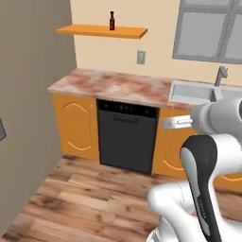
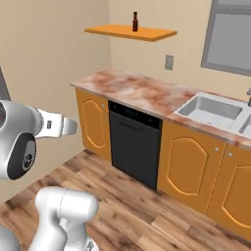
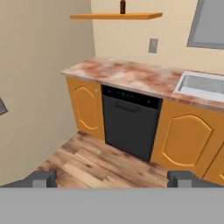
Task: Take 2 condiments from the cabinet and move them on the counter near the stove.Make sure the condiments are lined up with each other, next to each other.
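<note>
A dark-red sauce bottle (image 1: 112, 21) (image 2: 135, 21) (image 3: 122, 6), one of the condiments, stands upright on the flat orange shelf that serves as the cabinet (image 1: 101, 31) (image 2: 130, 32) (image 3: 116, 16), high on the back wall. Below it runs the mottled reddish counter (image 1: 113, 86) (image 2: 142, 90) (image 3: 131, 76). The stove is out of view. My gripper (image 3: 111, 180) is open, its two dark fingertips (image 3: 41, 178) far apart with nothing between them. It hangs over the wooden floor, well back from the counter and far below the shelf.
A black dishwasher front (image 1: 126, 137) (image 3: 129, 122) sits under the counter between orange cupboard doors (image 1: 75, 127). A steel sink (image 1: 194, 92) (image 2: 211, 110) lies to the right, under a window (image 1: 210, 33). A beige wall (image 1: 28, 118) closes the left side.
</note>
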Robot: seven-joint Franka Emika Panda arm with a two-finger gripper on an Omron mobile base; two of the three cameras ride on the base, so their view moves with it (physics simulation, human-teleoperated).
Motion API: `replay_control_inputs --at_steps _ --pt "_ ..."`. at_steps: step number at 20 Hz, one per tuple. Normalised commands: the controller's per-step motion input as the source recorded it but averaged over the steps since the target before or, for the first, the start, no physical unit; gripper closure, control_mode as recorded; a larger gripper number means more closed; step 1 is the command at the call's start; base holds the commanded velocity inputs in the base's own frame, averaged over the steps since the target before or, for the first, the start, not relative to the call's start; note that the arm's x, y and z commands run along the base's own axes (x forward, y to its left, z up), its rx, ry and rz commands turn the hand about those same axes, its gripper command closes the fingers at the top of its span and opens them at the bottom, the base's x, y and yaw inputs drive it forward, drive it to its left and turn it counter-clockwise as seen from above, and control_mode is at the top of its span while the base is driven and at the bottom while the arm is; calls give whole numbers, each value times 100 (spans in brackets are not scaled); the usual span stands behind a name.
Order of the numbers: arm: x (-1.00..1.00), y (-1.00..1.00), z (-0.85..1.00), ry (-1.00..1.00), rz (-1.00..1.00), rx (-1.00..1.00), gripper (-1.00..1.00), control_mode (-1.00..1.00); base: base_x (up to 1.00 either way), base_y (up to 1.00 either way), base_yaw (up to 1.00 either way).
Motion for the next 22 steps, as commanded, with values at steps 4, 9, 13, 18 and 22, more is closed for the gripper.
replay_control_inputs --at_steps 4,9,13,18,22 --pt "0 0 0 0 0 0 -100 100 49 24 -51" --pt "0 0 0 0 0 0 -100 100 55 58 -45" --pt "0 0 0 0 0 0 -100 100 24 91 -27" --pt "0 0 0 0 0 0 -100 100 11 83 -15" --pt "0 0 0 0 0 0 -100 100 23 51 -12"
